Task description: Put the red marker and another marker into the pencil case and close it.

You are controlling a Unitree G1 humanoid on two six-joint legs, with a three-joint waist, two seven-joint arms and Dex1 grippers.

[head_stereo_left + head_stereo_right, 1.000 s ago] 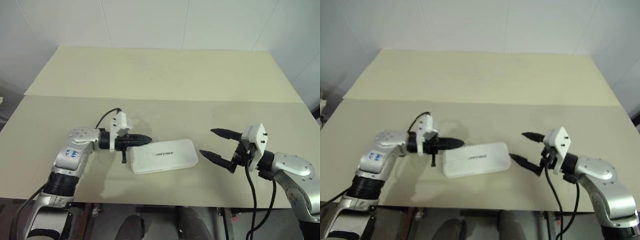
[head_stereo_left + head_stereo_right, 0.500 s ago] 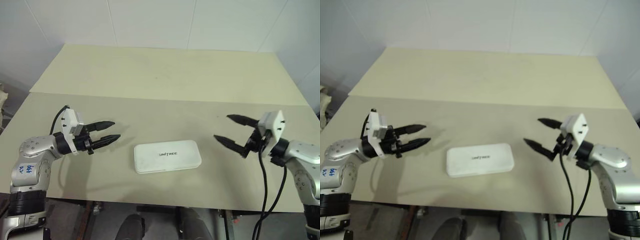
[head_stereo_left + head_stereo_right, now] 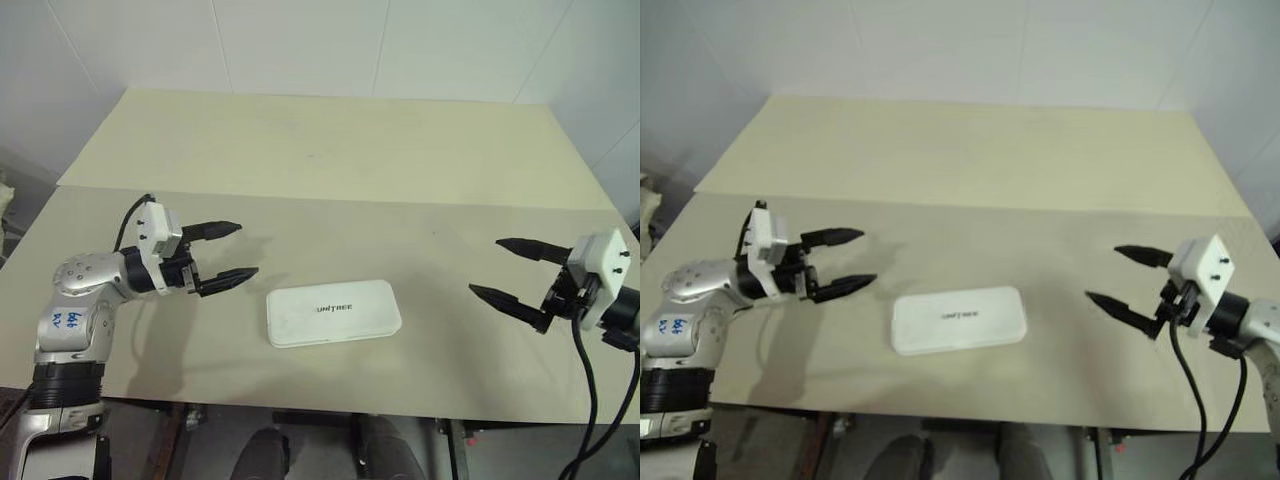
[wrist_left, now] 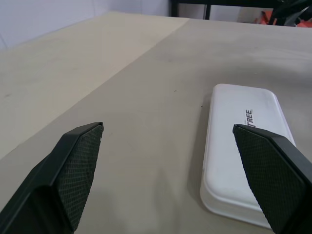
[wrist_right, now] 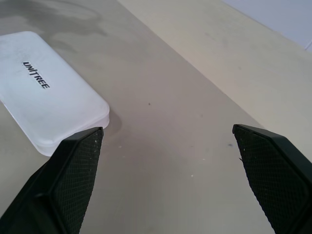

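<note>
We see the pencil case [image 3: 333, 312] lying shut at table [image 3: 330, 150] centre; left pincer [image 3: 226, 253] at nine o'clock and right pincer [image 3: 508, 270] at three hang spread, empty. We should withdraw clear without nudging it.

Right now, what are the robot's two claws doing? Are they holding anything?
Left gripper: open, holding nothing.
Right gripper: open, holding nothing.

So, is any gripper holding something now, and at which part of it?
Nothing is held. The left gripper and the right gripper are open and empty, apart from the closed pencil case.
</note>
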